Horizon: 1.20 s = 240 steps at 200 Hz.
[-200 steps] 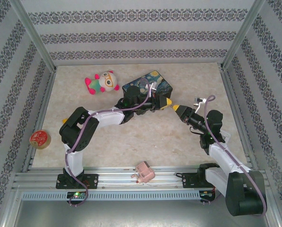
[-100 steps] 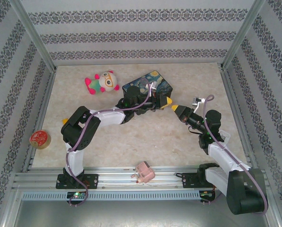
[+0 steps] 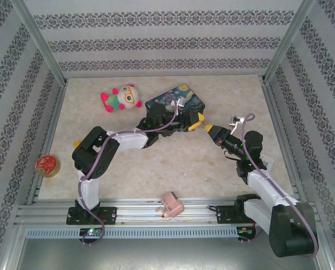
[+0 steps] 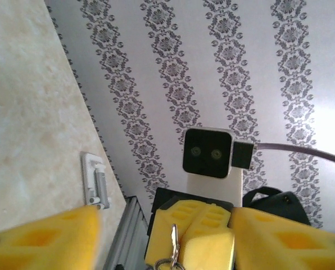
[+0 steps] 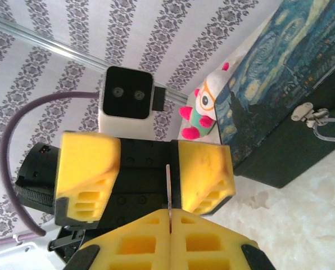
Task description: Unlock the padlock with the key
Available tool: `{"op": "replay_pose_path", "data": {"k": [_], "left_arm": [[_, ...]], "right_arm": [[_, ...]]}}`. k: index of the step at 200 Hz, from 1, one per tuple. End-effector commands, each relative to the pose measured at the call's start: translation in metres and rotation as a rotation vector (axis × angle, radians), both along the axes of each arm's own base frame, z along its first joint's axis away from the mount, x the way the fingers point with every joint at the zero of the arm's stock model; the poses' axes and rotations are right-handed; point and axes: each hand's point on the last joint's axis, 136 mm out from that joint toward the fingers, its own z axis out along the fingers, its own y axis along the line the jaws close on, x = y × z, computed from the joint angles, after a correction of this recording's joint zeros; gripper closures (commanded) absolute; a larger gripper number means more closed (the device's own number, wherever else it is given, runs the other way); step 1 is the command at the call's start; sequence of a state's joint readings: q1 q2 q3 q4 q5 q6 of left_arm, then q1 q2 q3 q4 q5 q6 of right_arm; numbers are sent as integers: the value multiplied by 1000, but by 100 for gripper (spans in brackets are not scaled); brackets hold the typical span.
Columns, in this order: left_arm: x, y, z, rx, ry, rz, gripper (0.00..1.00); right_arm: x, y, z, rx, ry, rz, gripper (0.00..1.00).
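My right gripper (image 5: 170, 216) is shut on the key (image 5: 168, 188), a thin silver blade standing up from between its yellow pads. Facing it is my left gripper (image 5: 148, 169), open, with the key's tip in the gap between its fingers. In the left wrist view the key (image 4: 173, 241) and its small ring stick out of the right gripper's shut fingers (image 4: 212, 239), which sit between my own spread fingers (image 4: 44, 239). From above, the left gripper (image 3: 197, 120) and right gripper (image 3: 211, 129) meet tip to tip in front of the tin box. The padlock is hidden.
A painted tin box (image 3: 177, 97) stands just behind the grippers, its latch (image 5: 311, 115) facing them. A plush toy (image 3: 122, 97) lies to its left. A pink blocky object (image 3: 171, 204) rests on the front rail. A red tape roll (image 3: 46, 165) sits at the left edge.
The right gripper has edged a little toward the left gripper with the key. The left gripper has opened.
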State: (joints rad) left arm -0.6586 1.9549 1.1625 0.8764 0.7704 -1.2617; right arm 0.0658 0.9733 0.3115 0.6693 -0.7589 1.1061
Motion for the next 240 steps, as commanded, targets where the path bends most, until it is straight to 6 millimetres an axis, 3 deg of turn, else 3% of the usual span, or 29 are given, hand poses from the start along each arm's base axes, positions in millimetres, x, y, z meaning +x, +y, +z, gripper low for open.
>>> {"op": "replay_pose_path", "data": {"k": [1, 27, 34, 57, 78, 124, 142, 165, 207, 240], "left_arm": [[9, 18, 25, -18, -64, 91, 22], [17, 28, 7, 95, -52, 184, 0], [20, 32, -1, 149, -46, 220, 1], [23, 48, -39, 444, -22, 362, 1], [21, 53, -58, 679, -36, 499, 1], [23, 23, -95, 923, -12, 623, 1], [24, 23, -110, 1037, -22, 697, 2], [27, 34, -128, 1077, 85, 804, 7], [39, 23, -155, 1078, 146, 819, 9], [59, 19, -168, 1089, 155, 822, 9]], "right_arm": [[-2, -8, -10, -58, 27, -18, 100], [-15, -14, -34, -141, 110, -20, 100], [-15, -16, -28, -180, 104, -24, 100], [-34, -33, -46, -341, 184, -47, 100], [-49, -52, -56, -423, 230, -76, 100], [-58, -78, -66, -364, 273, -143, 100], [-55, -87, -70, -346, 304, -175, 100], [-51, -96, -73, -336, 325, -204, 100], [-48, -104, -69, -341, 314, -241, 100], [-47, -103, -61, -331, 286, -248, 100]]}}
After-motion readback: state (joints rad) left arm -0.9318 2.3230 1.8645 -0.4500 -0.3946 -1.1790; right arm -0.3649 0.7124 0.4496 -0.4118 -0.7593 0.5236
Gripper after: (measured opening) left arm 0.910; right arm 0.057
